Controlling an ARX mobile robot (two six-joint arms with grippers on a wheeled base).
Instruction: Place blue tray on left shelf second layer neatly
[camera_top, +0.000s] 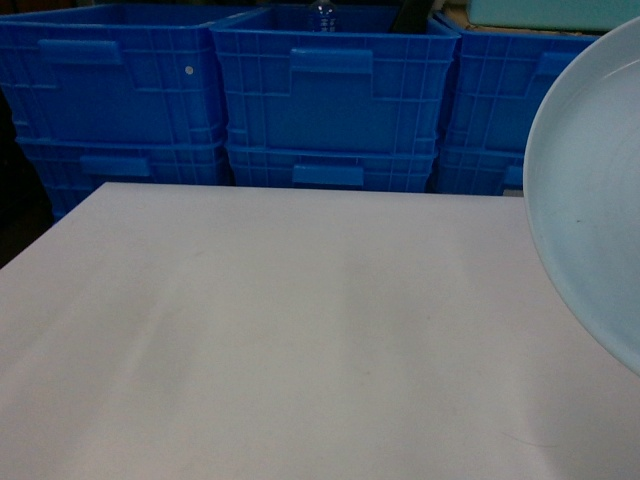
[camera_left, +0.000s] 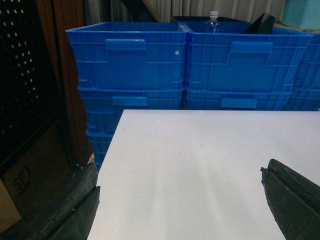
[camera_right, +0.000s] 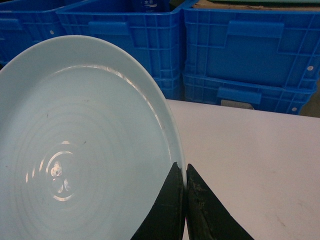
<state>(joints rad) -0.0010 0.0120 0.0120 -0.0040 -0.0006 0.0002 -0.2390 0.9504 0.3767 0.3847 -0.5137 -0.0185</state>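
- the right claw (camera_right: 184, 187) is pinched shut on the rim of the blue tray (camera_right: 85, 150), one finger on each face of the rim, with the tray standing tilted on edge to the claw's left.
- in the head view the tray (camera_top: 590, 200) hangs raised at the right edge, off the white table (camera_top: 300, 340); so the pick-up looks done, while the carry and the placing are still to come.
- no shelf shows in any view, so the second layer and the way to it cannot be judged from here.
- the left claw (camera_left: 180, 200) is spread wide and holds nothing; only its two dark finger tips show at the bottom corners of its own view, above the table.
- ahead of both claws, past the table's far edge, stand stacked blue crates (camera_top: 330, 90); a clear bottle (camera_left: 213, 21) pokes up from one.
- to the left claw's left is a dark perforated panel (camera_left: 25, 75) with a cardboard box (camera_left: 20, 185) below it.
- the crates wall off the way straight ahead, so the tray probably has to travel sideways or the base must turn.
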